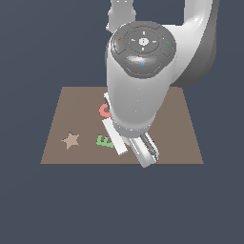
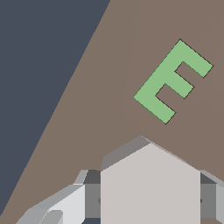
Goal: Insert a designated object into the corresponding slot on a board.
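Grey hexagonal block (image 2: 150, 186) clamped between the jaws above the board (image 2: 118, 65).

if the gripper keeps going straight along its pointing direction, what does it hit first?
Most likely bare board. The gripper, shut on the grey hexagonal block, points down at plain brown surface; the green E sits off to one side. Depth is unclear.

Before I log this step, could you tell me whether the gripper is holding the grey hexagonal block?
Yes: in the wrist view the grey hexagonal block sits between the gripper fingers.
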You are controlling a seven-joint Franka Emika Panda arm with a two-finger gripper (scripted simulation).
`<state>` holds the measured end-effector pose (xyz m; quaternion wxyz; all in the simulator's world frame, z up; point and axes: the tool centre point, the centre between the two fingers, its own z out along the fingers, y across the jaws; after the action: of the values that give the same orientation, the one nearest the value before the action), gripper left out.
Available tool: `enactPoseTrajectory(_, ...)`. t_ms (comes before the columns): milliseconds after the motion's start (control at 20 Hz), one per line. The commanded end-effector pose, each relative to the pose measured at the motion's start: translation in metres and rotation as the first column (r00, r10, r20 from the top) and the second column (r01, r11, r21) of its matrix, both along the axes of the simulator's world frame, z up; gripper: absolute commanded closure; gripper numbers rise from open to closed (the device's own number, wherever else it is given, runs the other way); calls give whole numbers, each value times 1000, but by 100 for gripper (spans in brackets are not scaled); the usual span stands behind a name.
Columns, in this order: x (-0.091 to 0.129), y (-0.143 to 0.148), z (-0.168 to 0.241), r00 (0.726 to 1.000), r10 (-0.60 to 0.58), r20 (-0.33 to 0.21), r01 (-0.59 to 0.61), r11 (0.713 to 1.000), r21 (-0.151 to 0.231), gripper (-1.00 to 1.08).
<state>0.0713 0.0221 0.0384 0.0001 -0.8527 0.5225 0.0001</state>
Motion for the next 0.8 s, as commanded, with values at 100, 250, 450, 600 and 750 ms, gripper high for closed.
enactPoseTrajectory(100,13,31,2,1000,22,0,-22,1000,-1,108)
enactPoseTrajectory(250,18,44,2,1000,32,0,-32,1000,-1,108)
enactPoseTrajectory(450,22,53,2,999,39,0,-39,999,-1,108)
enactPoseTrajectory(600,23,55,2,999,40,0,-40,999,-1,108)
enactPoseTrajectory(750,23,54,1,999,40,0,-40,999,0,108)
